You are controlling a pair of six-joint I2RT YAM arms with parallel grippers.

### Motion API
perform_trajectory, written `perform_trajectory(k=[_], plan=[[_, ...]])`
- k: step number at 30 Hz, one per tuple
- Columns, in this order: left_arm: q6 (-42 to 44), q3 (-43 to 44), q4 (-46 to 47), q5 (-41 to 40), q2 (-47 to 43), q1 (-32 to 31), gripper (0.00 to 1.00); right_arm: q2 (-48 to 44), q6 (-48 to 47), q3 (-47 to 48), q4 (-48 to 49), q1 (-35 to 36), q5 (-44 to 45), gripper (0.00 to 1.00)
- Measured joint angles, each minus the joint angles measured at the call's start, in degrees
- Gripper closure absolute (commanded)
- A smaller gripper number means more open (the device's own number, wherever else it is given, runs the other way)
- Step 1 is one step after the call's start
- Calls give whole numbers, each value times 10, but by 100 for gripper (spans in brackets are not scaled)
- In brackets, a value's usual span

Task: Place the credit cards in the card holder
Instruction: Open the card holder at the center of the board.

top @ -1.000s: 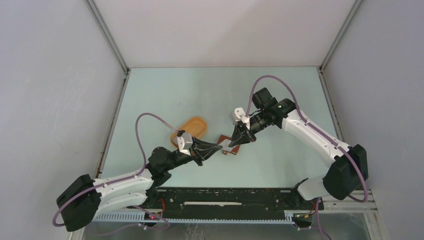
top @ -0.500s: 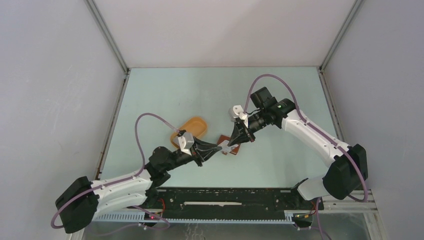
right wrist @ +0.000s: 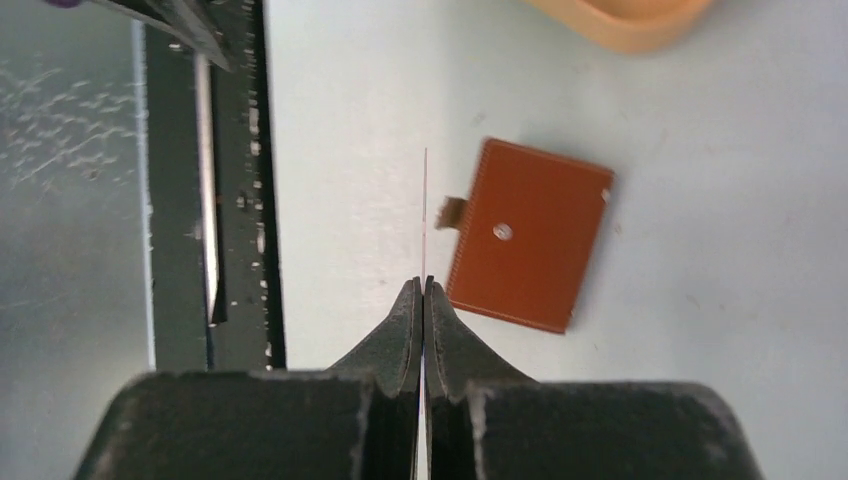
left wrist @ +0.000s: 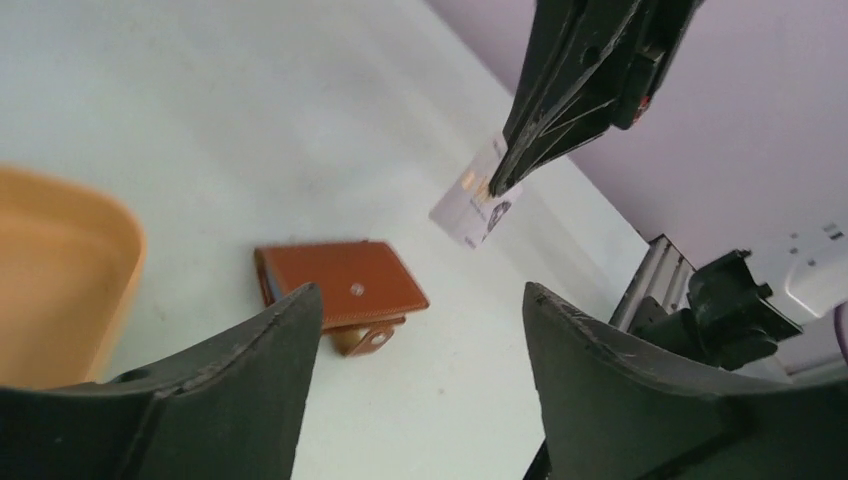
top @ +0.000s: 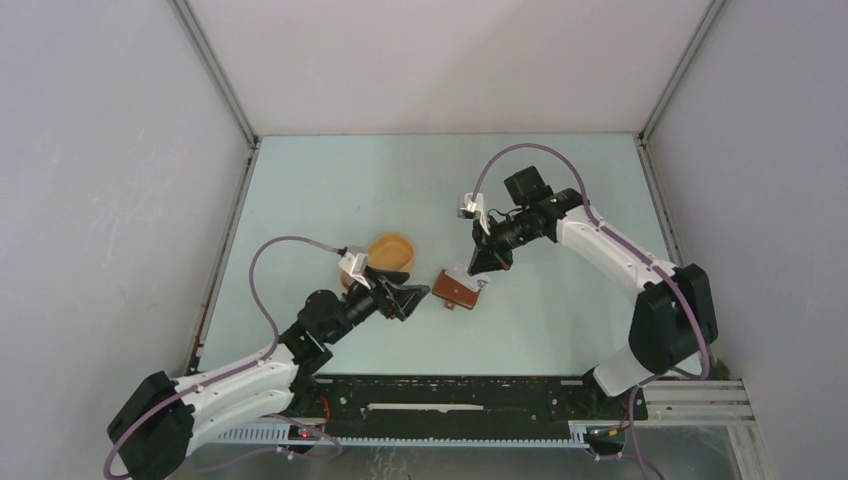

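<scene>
Main risk: the credit card (left wrist: 470, 205) is pinched by one edge only in the shut right claw (right wrist: 424, 287), so a twist or slip is likely if it is pressed against leather. The card holder (right wrist: 525, 235) is seen lying closed on the worktop (top: 400, 190), below and just beside that claw, so no slot is exposed. The left claw (top: 412, 298) is spread wide and empty, near the holder. The orange tray (top: 385, 252) is set beside the left claw, off the path.
</scene>
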Motion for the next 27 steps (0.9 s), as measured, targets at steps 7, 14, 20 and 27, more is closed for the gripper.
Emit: perform_trajectory(k=[7, 14, 20, 27], plan=[[-118, -2, -35, -25, 96, 12, 50, 67, 80, 0, 28, -22, 75, 100], [-208, 27, -38, -51, 248, 13, 50, 73, 107, 5, 30, -33, 88, 100], [-255, 48, 14, -47, 347, 14, 48, 73, 111, 8, 33, -33, 86, 100], [-286, 87, 83, -26, 423, 15, 50, 73, 110, 8, 31, -33, 82, 100]])
